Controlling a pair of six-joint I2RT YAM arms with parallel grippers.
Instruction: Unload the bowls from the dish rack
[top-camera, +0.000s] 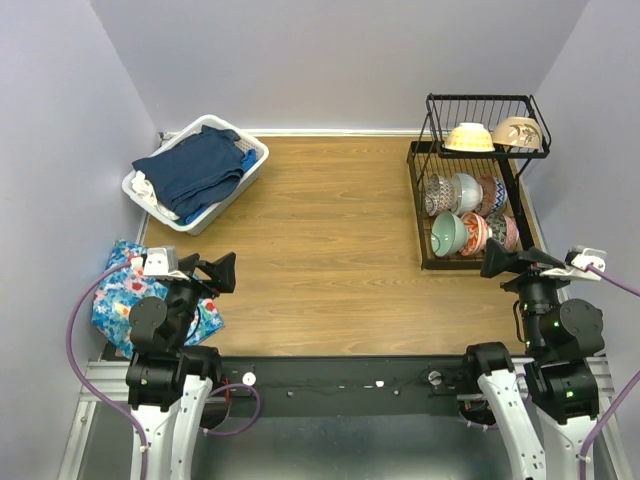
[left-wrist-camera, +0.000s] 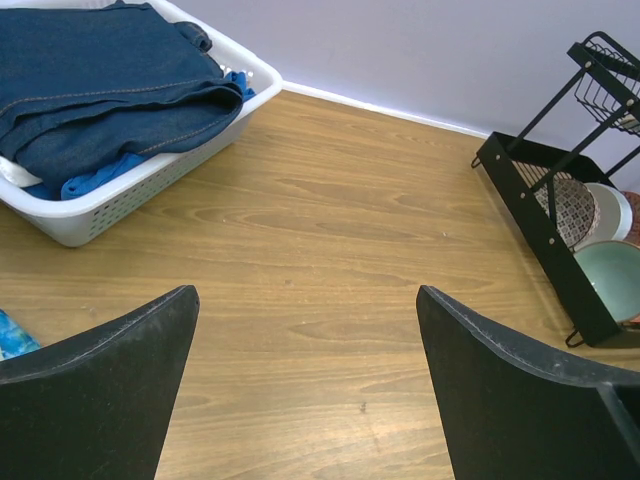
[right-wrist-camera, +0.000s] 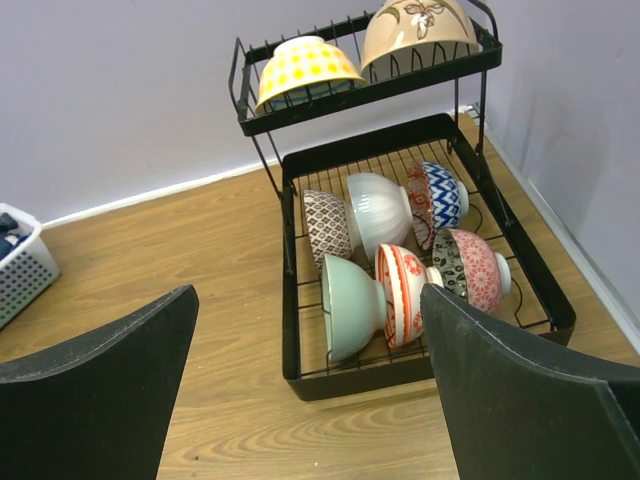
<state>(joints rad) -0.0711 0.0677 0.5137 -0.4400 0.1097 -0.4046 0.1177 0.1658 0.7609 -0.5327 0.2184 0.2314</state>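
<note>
The black two-tier dish rack (top-camera: 418, 205) stands at the right of the table and shows in the right wrist view (right-wrist-camera: 292, 300). Its upper tier holds a yellow checked bowl (right-wrist-camera: 303, 68) and a beige bowl (right-wrist-camera: 418, 30), both upside down. Its lower tier holds several bowls on edge: mint green (right-wrist-camera: 352, 305), red-orange floral (right-wrist-camera: 403, 290), pink and dark (right-wrist-camera: 473, 269), dark patterned (right-wrist-camera: 327, 226), white (right-wrist-camera: 381, 211), blue zigzag (right-wrist-camera: 435, 197). My right gripper (top-camera: 492, 262) is open and empty, just in front of the rack. My left gripper (top-camera: 222, 272) is open and empty at the near left.
A white laundry basket (top-camera: 237, 190) with blue jeans sits at the far left, also in the left wrist view (left-wrist-camera: 130, 190). A blue floral cloth (top-camera: 112, 300) lies by the left arm. Purple walls close in the back and sides.
</note>
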